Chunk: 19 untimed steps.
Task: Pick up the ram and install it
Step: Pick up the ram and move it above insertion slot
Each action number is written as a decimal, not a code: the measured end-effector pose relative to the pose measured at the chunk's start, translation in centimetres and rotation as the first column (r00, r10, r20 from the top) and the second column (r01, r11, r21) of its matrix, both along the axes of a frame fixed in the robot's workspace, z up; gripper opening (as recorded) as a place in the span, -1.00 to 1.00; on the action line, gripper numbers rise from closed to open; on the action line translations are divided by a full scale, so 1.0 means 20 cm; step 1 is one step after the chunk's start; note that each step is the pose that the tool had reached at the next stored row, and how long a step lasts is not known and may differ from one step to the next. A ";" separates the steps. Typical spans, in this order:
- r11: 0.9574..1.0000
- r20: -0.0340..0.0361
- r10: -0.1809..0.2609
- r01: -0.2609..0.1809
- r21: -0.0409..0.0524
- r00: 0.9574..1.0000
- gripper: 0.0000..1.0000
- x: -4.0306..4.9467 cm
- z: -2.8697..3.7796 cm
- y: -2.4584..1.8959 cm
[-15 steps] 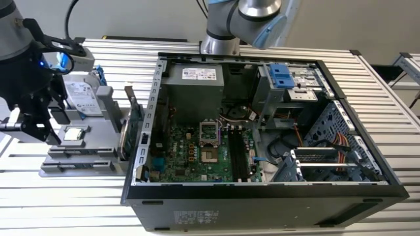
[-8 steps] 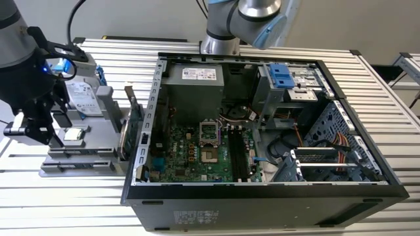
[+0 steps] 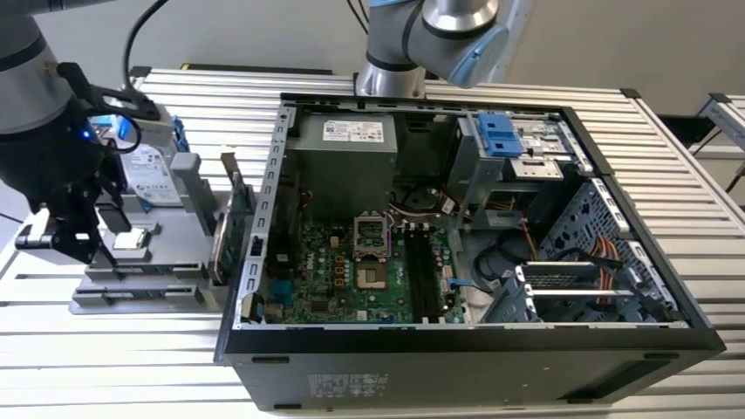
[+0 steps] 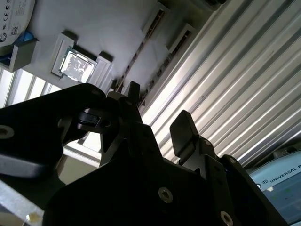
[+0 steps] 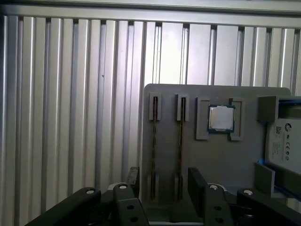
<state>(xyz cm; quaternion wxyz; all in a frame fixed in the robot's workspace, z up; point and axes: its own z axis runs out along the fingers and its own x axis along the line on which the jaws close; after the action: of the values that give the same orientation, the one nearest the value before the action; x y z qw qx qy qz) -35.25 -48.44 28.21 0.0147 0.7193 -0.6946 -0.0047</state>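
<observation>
Two thin ram sticks stand on edge in slots of a grey holder (image 5: 211,160), one (image 5: 154,141) beside the other (image 5: 181,141); they are seen edge-on. My gripper (image 5: 163,181) hovers over the near end of these slots, open, with one black finger (image 5: 133,178) outside the first stick and the other finger (image 5: 195,181) past the second. Nothing is between the fingers. In the exterior view the gripper (image 3: 72,237) hangs above the holder (image 3: 128,292) at the exterior view's left, beside the open computer case (image 3: 466,336). The motherboard's long memory slots (image 3: 425,272) lie inside the case.
A processor chip (image 5: 221,117) and a silver hard drive (image 5: 282,141) also sit in the holder. A wider green card with a metal bracket (image 3: 236,223) stands between holder and case. Everything rests on a ribbed metal table (image 5: 70,117). A second arm's base (image 3: 390,74) is behind the case.
</observation>
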 end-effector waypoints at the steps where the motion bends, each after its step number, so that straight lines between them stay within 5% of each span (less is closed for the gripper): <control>1: 1.000 0.000 0.000 0.000 0.000 1.000 1.00 0.000 -0.006 0.000; 19: 1.000 0.000 -0.003 0.003 0.000 1.000 1.00 0.000 -0.107 -0.035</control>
<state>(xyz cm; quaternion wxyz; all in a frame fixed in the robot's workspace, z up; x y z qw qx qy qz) -35.25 -49.14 26.07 0.0146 0.7182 -0.6957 -0.0048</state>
